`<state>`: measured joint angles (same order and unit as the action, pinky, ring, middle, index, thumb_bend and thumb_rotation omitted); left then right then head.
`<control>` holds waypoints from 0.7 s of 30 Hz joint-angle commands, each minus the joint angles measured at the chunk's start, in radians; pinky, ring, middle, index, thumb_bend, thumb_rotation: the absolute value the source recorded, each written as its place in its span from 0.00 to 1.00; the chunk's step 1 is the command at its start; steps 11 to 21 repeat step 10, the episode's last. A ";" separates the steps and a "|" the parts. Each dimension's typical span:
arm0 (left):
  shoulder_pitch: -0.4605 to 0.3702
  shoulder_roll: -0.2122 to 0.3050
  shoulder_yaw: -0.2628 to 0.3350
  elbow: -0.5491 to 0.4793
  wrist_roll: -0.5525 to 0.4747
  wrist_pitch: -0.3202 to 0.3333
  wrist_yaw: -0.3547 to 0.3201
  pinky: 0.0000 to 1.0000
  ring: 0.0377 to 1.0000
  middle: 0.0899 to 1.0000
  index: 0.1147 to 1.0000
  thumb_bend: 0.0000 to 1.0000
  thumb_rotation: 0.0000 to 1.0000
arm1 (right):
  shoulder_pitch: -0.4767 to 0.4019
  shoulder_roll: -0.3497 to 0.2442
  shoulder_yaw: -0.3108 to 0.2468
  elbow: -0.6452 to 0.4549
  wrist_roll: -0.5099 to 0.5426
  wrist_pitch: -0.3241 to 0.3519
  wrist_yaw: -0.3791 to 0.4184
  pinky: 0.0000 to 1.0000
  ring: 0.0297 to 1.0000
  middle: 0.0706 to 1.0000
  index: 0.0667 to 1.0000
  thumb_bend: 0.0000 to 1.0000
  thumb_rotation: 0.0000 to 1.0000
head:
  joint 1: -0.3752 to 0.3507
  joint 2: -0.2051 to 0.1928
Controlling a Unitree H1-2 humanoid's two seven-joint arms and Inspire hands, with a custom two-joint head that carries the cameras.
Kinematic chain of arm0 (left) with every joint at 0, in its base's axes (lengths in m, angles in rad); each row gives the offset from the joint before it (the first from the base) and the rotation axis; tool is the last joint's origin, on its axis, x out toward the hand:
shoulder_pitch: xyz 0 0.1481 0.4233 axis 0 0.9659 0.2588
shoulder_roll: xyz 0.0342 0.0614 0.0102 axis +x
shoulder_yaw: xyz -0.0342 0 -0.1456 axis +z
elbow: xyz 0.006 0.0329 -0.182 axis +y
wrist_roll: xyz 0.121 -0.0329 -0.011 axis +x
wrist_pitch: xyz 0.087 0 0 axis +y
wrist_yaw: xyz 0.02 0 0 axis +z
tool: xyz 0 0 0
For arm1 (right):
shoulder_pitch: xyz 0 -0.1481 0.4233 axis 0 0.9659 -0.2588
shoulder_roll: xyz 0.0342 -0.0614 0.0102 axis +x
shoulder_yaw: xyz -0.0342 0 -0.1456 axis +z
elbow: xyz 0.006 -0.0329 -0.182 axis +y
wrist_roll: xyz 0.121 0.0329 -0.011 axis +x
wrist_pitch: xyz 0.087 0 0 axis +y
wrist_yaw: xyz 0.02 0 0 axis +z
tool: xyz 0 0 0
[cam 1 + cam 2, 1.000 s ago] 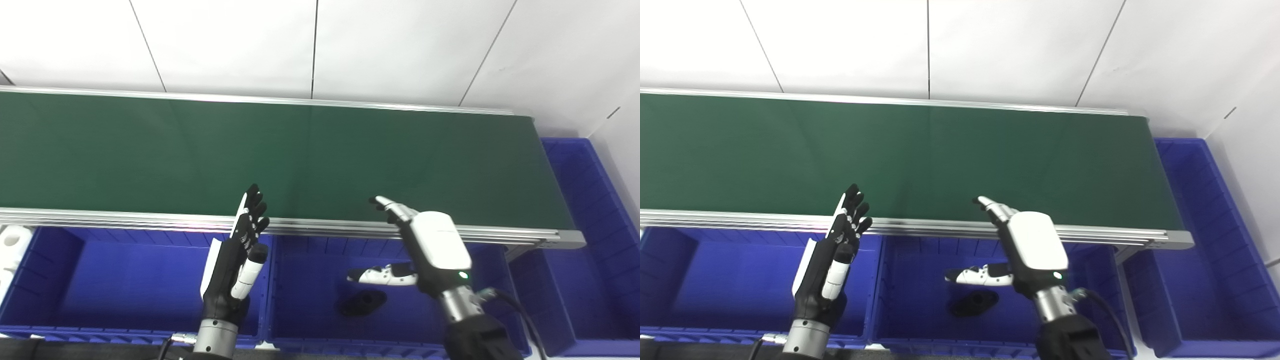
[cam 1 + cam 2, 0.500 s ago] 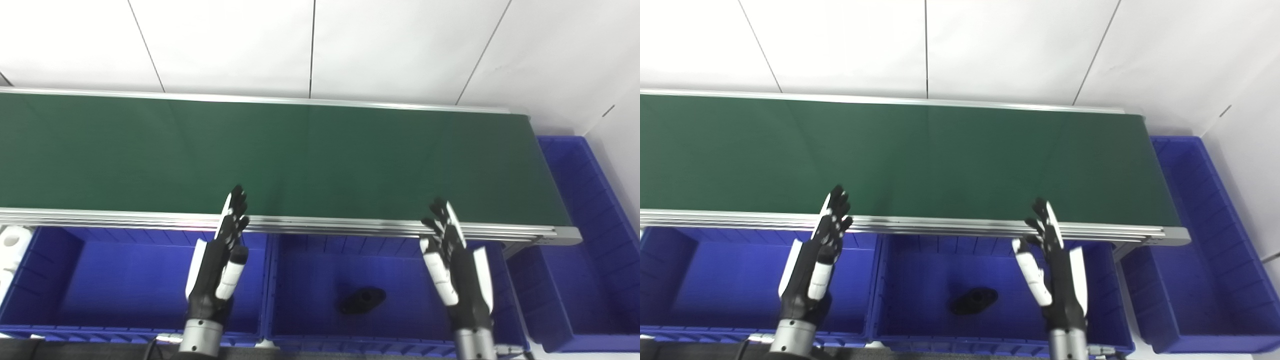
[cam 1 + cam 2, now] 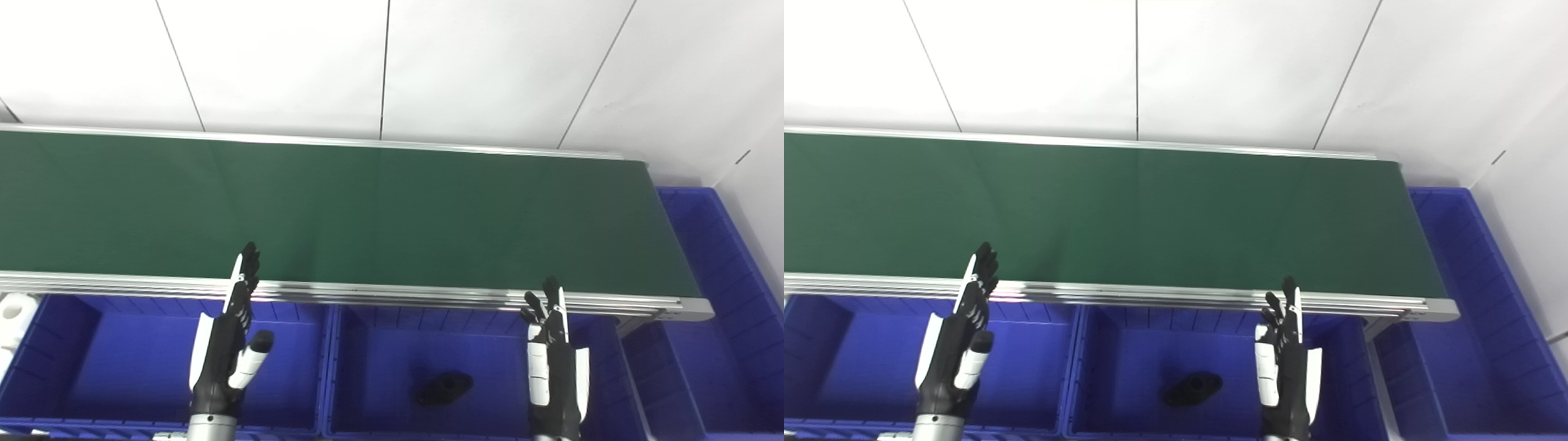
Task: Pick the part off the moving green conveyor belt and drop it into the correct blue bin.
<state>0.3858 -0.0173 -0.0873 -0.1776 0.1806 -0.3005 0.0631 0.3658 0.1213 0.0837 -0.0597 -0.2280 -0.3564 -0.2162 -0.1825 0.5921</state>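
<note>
Both hands empty, fingers straight, raised over the blue bins; black part lies in the middle bin.

Nearest: left hand (image 3: 226, 349) over the left bin (image 3: 122, 367), right hand (image 3: 554, 361) at the right end of the middle bin (image 3: 380, 331); wrists cut off by the bottom edge. The part (image 3: 444, 388) sits on the middle bin's floor, btwn the hands, touching neither; dark, shape hard to make out. White object (image 3: 12, 309) at the left edge, mostly cut off. Right bin (image 3: 723, 343) only partly in view. Beyond: green belt (image 3: 343, 214) w/ metal rails, left end cut off. Farthest: white wall (image 3: 392, 61).
</note>
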 commanded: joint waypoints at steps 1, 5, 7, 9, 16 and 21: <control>-0.001 0.000 0.001 -0.021 0.002 -0.039 0.007 1.00 1.00 1.00 1.00 0.75 1.00 | 0.001 0.015 0.010 -0.019 -0.017 -0.060 -0.010 0.87 0.92 0.99 0.98 0.68 1.00 | 0.000 0.000; 0.004 0.004 0.000 -0.020 -0.008 -0.039 -0.002 1.00 1.00 1.00 1.00 0.77 1.00 | 0.009 0.022 0.017 -0.034 -0.030 -0.051 -0.007 0.86 0.91 0.97 0.98 0.65 1.00 | -0.005 0.000; 0.008 0.005 -0.002 -0.023 -0.013 -0.036 -0.007 1.00 1.00 1.00 1.00 0.78 1.00 | 0.013 0.023 0.021 -0.037 -0.032 -0.047 -0.005 0.87 0.92 0.97 0.98 0.63 1.00 | -0.006 -0.001; 0.011 0.005 -0.004 -0.026 -0.020 -0.032 -0.011 1.00 1.00 1.00 1.00 0.77 1.00 | 0.016 0.022 0.023 -0.039 -0.033 -0.045 -0.004 0.87 0.92 0.97 0.98 0.62 1.00 | -0.006 -0.001; 0.013 0.005 -0.005 -0.028 -0.021 -0.032 -0.012 1.00 1.00 1.00 1.00 0.77 1.00 | 0.017 0.022 0.023 -0.041 -0.037 -0.046 -0.004 0.87 0.92 0.97 0.98 0.62 1.00 | -0.006 0.003; 0.013 0.005 -0.005 -0.028 -0.021 -0.032 -0.012 1.00 1.00 1.00 1.00 0.77 1.00 | 0.017 0.022 0.023 -0.041 -0.037 -0.046 -0.004 0.87 0.92 0.97 0.98 0.62 1.00 | -0.006 0.003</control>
